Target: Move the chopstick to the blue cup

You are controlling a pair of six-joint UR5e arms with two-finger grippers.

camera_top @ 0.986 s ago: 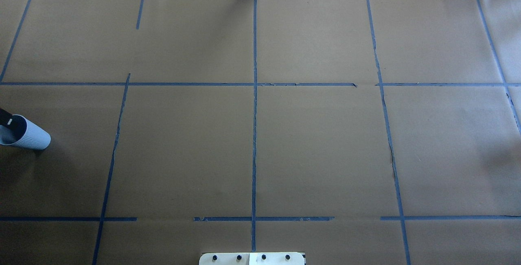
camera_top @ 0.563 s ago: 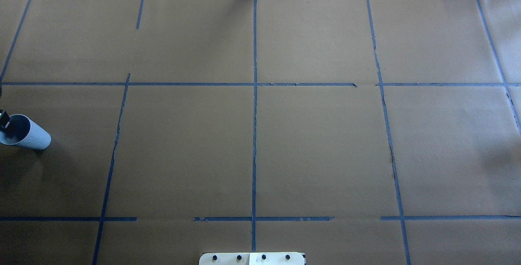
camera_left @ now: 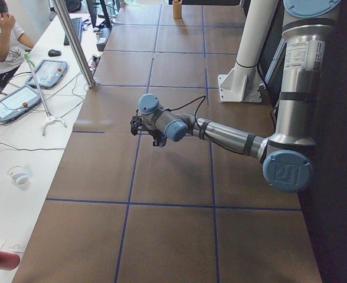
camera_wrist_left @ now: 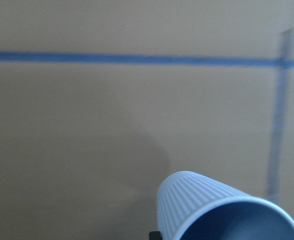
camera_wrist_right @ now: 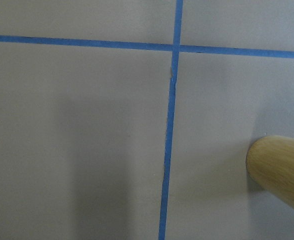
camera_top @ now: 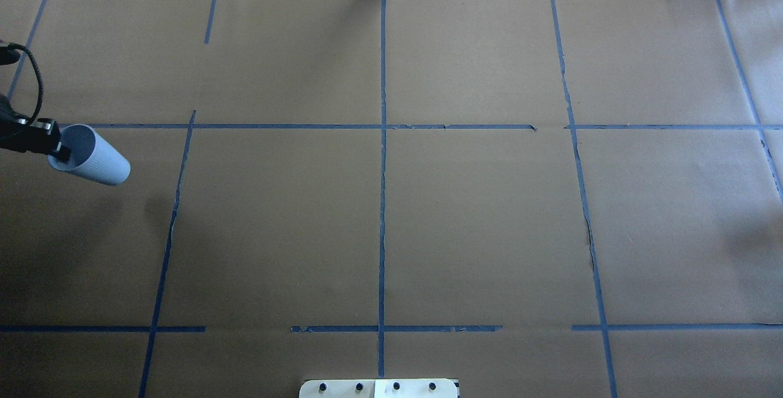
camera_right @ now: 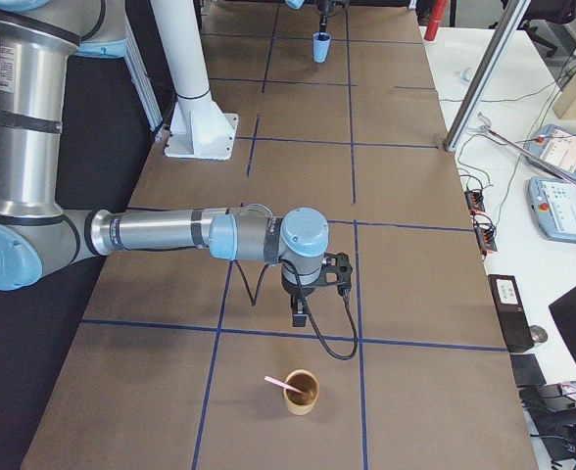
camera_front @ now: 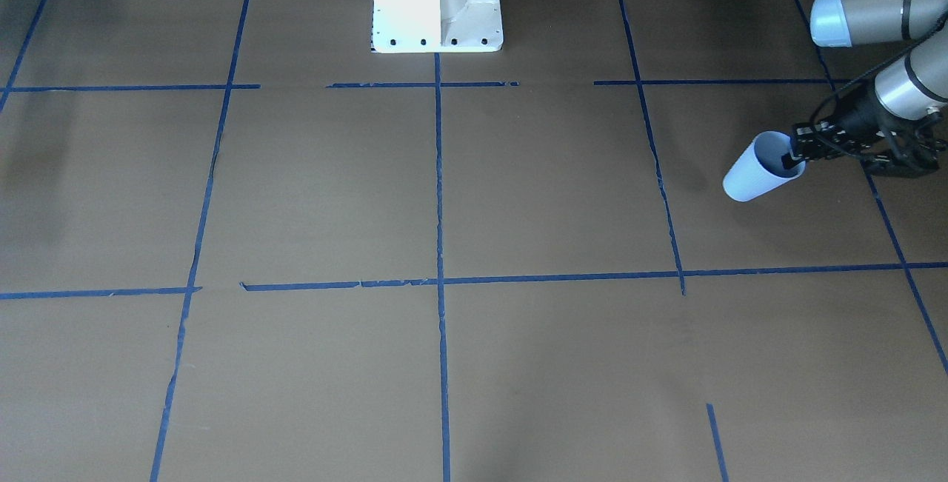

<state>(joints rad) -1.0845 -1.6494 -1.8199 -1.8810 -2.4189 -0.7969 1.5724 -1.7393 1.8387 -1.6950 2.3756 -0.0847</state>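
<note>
The blue cup (camera_top: 92, 156) is a ribbed light blue cup, held off the table at the far left of the overhead view. My left gripper (camera_top: 59, 151) is shut on its rim, one finger inside. The cup shows in the front view (camera_front: 755, 171) with the left gripper (camera_front: 795, 159), in the left wrist view (camera_wrist_left: 217, 207) and far off in the right exterior view (camera_right: 321, 47). The pink chopstick (camera_right: 284, 387) leans in a wooden cup (camera_right: 302, 393). My right gripper (camera_right: 298, 315) hangs just beyond that cup; it is wide open.
The wooden cup shows at the right edge of the right wrist view (camera_wrist_right: 279, 172). Blue tape lines (camera_top: 383, 159) cross the brown paper table. The robot's white base (camera_front: 437, 1) stands at the table's robot side. An operator's bench with pendants (camera_left: 20, 94) runs along the far side.
The left gripper has carried the blue cup up off the table, farther from the robot and toward the table's middle. More of the gripper and its cable now shows.
</note>
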